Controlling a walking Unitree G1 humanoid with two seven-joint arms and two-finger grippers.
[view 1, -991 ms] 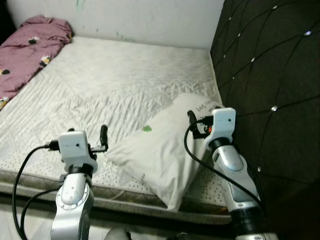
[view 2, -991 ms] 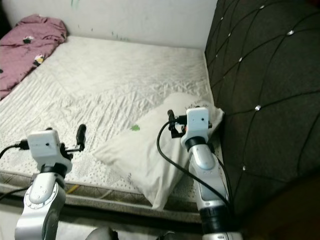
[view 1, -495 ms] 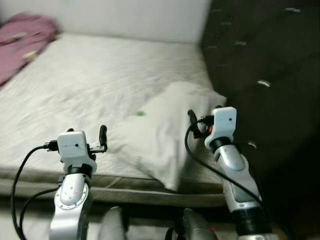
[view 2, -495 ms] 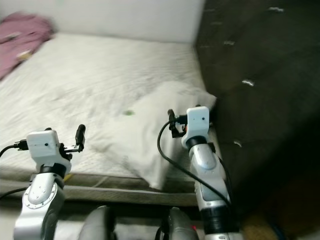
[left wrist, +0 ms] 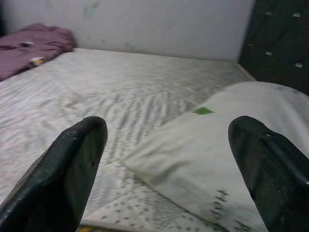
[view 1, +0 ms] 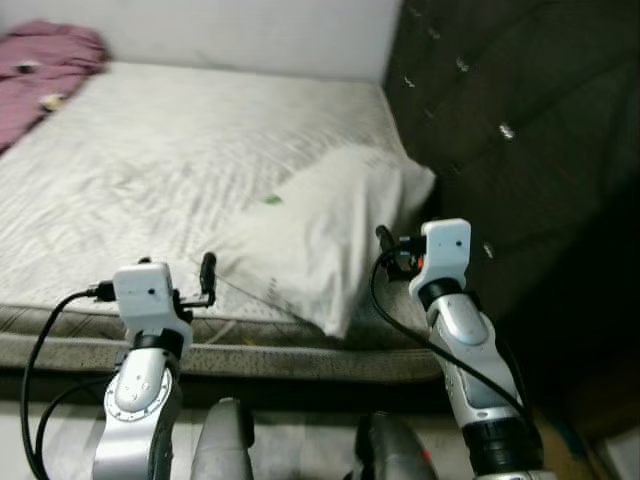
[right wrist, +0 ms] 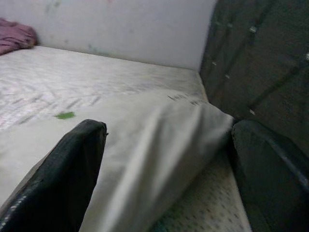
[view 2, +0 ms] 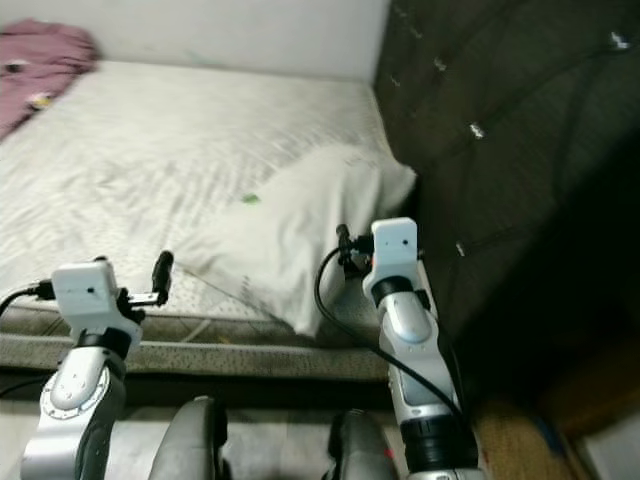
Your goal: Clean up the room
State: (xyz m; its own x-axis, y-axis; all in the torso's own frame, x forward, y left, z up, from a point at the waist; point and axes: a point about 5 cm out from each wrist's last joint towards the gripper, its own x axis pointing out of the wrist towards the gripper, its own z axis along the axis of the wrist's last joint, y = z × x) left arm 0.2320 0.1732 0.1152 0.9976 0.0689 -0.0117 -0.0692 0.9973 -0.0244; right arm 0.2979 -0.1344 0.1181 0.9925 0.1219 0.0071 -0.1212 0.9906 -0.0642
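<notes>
Maroon blanket (view 1: 45,62) bunched at the far left corner of the bed (view 1: 150,150). Left gripper (left wrist: 164,169) held out level at the mattress edge, fingers spread wide, holding nothing. White pillow (view 1: 320,225) askew near the tufted headboard (view 1: 500,130), one corner overhanging the edge. Right gripper (right wrist: 164,169) likewise agape and empty, facing the pillow. View pulled back from a second ago, more floor showing; probably stepping away, pillow not yet squared.

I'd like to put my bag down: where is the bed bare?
The white quilted mattress is bare between the crumpled pink blanket at its far left corner and the white pillow. It is crowded where the pillow lies by the dark tufted headboard.
</notes>
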